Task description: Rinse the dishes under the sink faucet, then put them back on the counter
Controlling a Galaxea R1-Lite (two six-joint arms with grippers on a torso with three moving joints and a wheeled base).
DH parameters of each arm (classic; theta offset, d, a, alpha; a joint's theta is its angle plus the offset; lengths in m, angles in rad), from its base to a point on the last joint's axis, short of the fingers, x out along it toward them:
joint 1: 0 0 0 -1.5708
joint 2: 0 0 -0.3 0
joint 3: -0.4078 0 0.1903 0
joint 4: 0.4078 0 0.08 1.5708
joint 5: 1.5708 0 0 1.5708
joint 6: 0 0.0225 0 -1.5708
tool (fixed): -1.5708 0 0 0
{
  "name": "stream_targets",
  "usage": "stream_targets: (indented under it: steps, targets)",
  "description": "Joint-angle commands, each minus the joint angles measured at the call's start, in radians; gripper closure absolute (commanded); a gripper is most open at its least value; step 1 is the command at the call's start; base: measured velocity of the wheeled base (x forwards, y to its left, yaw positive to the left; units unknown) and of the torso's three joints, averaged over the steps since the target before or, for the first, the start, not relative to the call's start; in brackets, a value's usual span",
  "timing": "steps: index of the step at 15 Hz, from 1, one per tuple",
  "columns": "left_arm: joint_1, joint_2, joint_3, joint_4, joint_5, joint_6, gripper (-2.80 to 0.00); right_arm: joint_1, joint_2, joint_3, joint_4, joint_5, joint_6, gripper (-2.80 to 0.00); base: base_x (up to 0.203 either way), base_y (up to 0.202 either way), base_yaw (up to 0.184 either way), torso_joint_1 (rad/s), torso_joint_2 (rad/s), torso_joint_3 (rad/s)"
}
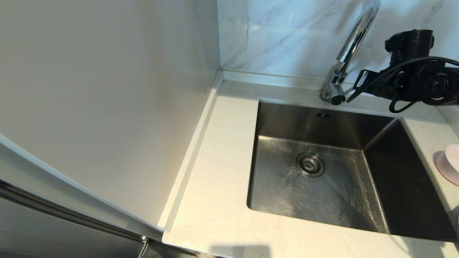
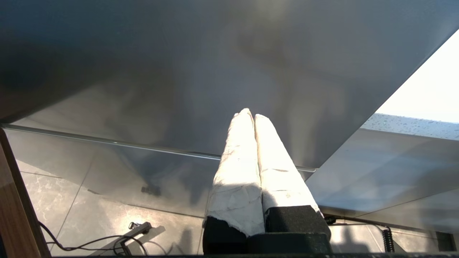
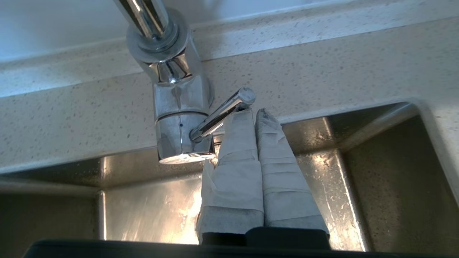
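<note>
- Faucet lever [image 3: 222,113]: thin chrome rod projecting from the base of the gooseneck faucet [image 1: 353,43] behind the sink; its round tip lies just beside, possibly touching, the tips of the right hand [image 3: 255,114].
- Right hand: taped fingers [image 3: 236,161] pressed together with nothing between them, reaching in over the back rim of the sink at the faucet base.
- Sink [image 1: 287,193]: stainless basin with round drain strainer [image 1: 310,164] and overflow slots [image 1: 323,115]; no dishes inside.
- Pink bowl [image 1: 450,163]: on the worktop [image 1: 218,186] right of the sink, cut by the frame edge, well apart from the right hand.
- Left hand [image 2: 254,116]: fingers clenched on nothing, held low before a grey metal panel [image 2: 200,71], above a tiled floor [image 2: 86,211] with cables [image 2: 89,242].
</note>
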Motion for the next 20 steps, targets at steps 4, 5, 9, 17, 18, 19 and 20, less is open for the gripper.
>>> stream_targets:
  steps: [4, 5, 9, 17, 18, 19, 20]
  targets:
    - [0.0, 0.0, 0.0, 0.0, 0.0, 0.0, 0.0, -0.016, -0.054, 0.063, 0.001, -0.043, -0.005, 0.0, 0.0, 0.0, 0.0, 0.0, 0.0, 0.0]
    - [0.0, 0.0, 0.0, 0.0, 0.001, 0.0, 0.0, -0.031, -0.084, 0.105, 0.001, -0.044, -0.016, 0.0, 0.0, 0.0, 0.0, 0.0, 0.0, 0.0]
    - [0.0, 0.0, 0.0, 0.0, -0.001, 0.0, 0.0, -0.098, -0.28, 0.401, 0.003, -0.045, -0.096, 0.0, 0.0, 0.0, 0.0, 0.0, 0.0, 0.0]
    - [0.0, 0.0, 0.0, 0.0, 0.001, 0.0, 0.0, -0.168, -0.681, 0.909, 0.01, -0.03, -0.187, 0.0, 0.0, 0.0, 0.0, 0.0, 0.0, 0.0]
    - [0.0, 0.0, 0.0, 0.0, 0.0, 0.0, 0.0, -0.178, -0.729, 0.929, 0.01, -0.026, -0.202, 0.0, 0.0, 0.0, 0.0, 0.0, 0.0, 0.0]
    - [0.0, 0.0, 0.0, 0.0, 0.001, 0.0, 0.0, -0.185, -0.773, 0.945, 0.008, -0.023, -0.217, 0.0, 0.0, 0.0, 0.0, 0.0, 0.0, 0.0]
    - [0.0, 0.0, 0.0, 0.0, 0.001, 0.0, 0.0, -0.188, -0.818, 0.954, 0.008, -0.021, -0.224, 0.0, 0.0, 0.0, 0.0, 0.0, 0.0, 0.0]
